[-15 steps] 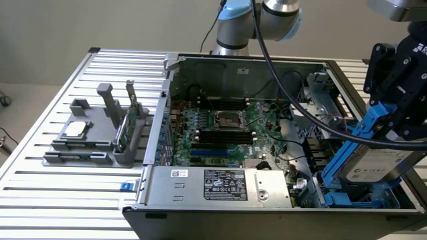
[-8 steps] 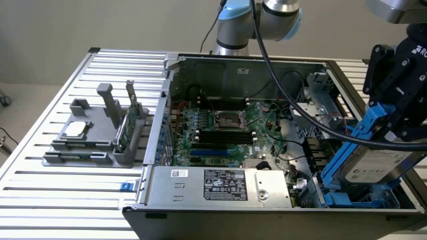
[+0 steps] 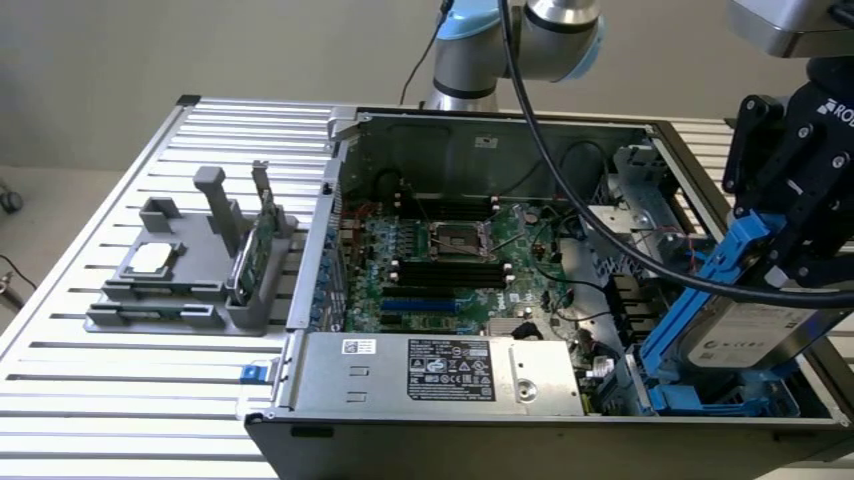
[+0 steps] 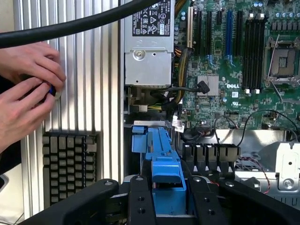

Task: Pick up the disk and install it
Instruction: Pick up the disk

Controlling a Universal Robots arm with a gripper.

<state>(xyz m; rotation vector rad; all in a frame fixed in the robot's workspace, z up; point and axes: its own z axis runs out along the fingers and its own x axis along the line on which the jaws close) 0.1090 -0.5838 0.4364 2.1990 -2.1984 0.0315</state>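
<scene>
**Robot arm holds drive at its bay**
The black two-finger gripper [image 3: 771, 262] [image 4: 168, 193] is clamped on the disk [image 3: 747, 335] [image 4: 161, 154], a flat silver-grey metal hard drive in a blue plastic carrier. The disk hangs tilted beneath it inside the open grey computer case [image 3: 494, 118], seemingly angled to meet the blue drive bay [image 3: 687, 402]. A person's hands [image 4: 28, 89] work beside the case.
</scene>
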